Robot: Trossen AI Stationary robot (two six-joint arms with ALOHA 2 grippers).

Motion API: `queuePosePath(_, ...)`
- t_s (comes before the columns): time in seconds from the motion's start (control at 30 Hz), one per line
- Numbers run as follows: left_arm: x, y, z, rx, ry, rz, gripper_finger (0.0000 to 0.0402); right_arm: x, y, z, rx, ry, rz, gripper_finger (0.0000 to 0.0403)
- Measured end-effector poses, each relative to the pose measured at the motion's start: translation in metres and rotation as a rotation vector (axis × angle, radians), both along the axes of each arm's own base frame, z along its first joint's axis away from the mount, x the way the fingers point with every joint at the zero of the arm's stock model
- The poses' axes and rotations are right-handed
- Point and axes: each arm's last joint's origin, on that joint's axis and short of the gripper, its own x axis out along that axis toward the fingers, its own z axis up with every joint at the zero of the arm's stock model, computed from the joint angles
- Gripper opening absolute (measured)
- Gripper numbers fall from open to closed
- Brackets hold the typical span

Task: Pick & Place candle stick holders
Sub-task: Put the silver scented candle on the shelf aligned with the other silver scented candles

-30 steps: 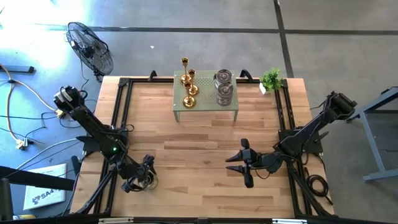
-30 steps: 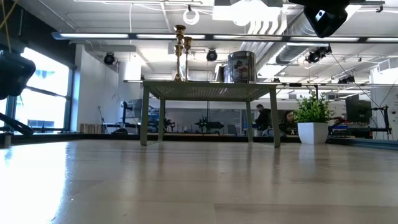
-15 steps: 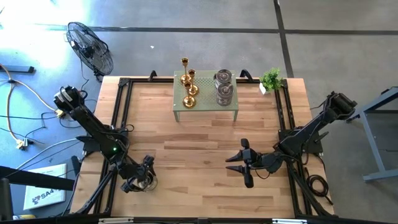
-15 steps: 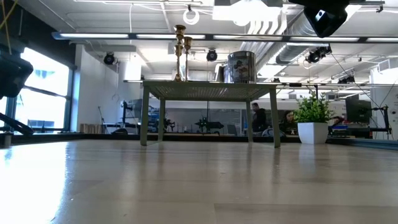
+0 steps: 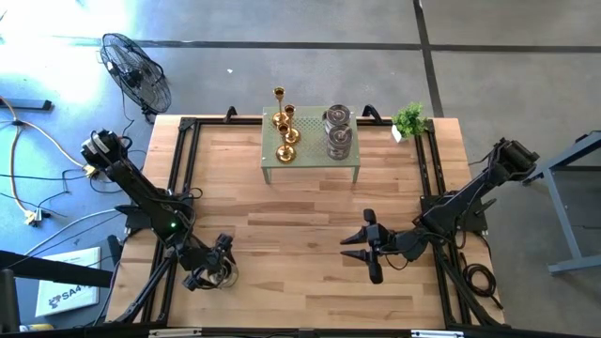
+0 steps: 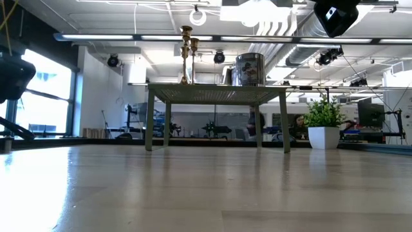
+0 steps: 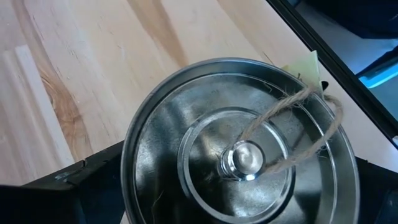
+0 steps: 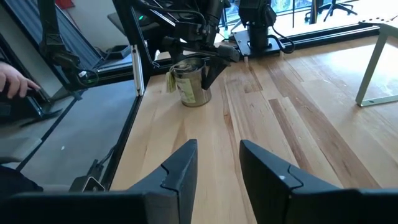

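5 of the candle stick holders are on the little green stand at the far side of the worktop: 3 gold ones in a row and 2 silver tins next to them, with a small potted plant off at the far right corner. The other silver tin stands upright on the worktop down at the near left corner, twine tag looped on its lid. The left end effector hangs right over that tin, fingers spread wide on either side of it and, as far as I can tell, not squeezing it. The right end effector waits near the middle of the worktop, well away from everything, fingers a bit apart and pinching nothing. My read is that we're at the grab-or-let-go point on this 1 tin; I honestly can't say which. If it's a pick, the next move needs the fingers to close evenly on the tin's round wall below the lid, then lift straight up. If it's a drop-off, the arm needs to rise clear without clipping the lid or snagging the twine.
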Motion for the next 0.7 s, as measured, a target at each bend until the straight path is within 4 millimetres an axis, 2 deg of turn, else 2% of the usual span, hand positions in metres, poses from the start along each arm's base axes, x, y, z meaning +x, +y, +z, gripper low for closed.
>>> queuePosePath(0.37, 0.0022, 0.0021, 0.0008, 0.007, -0.031, 0.121, 0.0398, 0.0000, 0.0000, 0.0000, 0.000, 0.000, -0.001, 0.0114)
queuePosePath(0.6, 0.0026, 0.0020, 0.0013, -0.002, -0.033, 0.138, 0.0354, 0.0001, -0.0001, 0.0000, -0.001, 0.000, -0.001, 0.0114)
queuePosePath(0.7, 0.0028, 0.0020, 0.0016, -0.002, -0.039, 0.144, 0.0354, 0.0001, -0.0001, 0.0000, 0.000, 0.000, -0.001, 0.0115)
